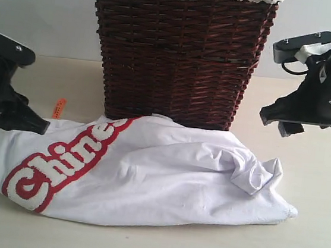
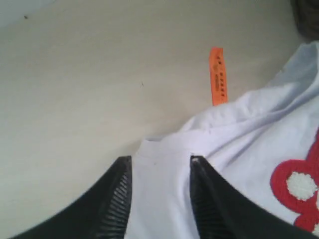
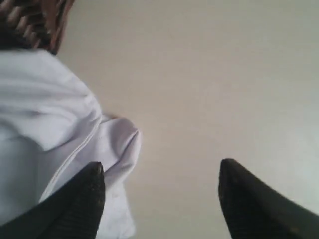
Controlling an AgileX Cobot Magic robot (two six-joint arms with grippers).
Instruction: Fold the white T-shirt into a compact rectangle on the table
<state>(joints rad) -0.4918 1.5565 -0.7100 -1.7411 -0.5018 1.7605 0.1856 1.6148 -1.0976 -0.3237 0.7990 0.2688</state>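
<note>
The white T-shirt (image 1: 159, 177) lies wrinkled and spread on the table (image 1: 314, 237) in front of the basket, with the red-edged "Chinese" lettering (image 1: 59, 166) at its left end. A small orange tag (image 1: 58, 107) sticks out behind it. My left gripper (image 1: 38, 125) hangs above the shirt's left edge. In the left wrist view it (image 2: 162, 162) is open, with a corner of the shirt (image 2: 164, 199) lying between its fingers near the tag (image 2: 217, 75). My right gripper (image 1: 280, 121) hangs open above the table, right of the shirt. One of its fingers (image 3: 84, 199) is over the bunched sleeve (image 3: 117, 144).
A dark wicker basket (image 1: 179, 54) with white lace trim stands right behind the shirt, and its corner (image 3: 30, 20) shows in the right wrist view. Bare tabletop lies to the right (image 3: 209, 89) and to the far left (image 2: 75, 84) of the shirt.
</note>
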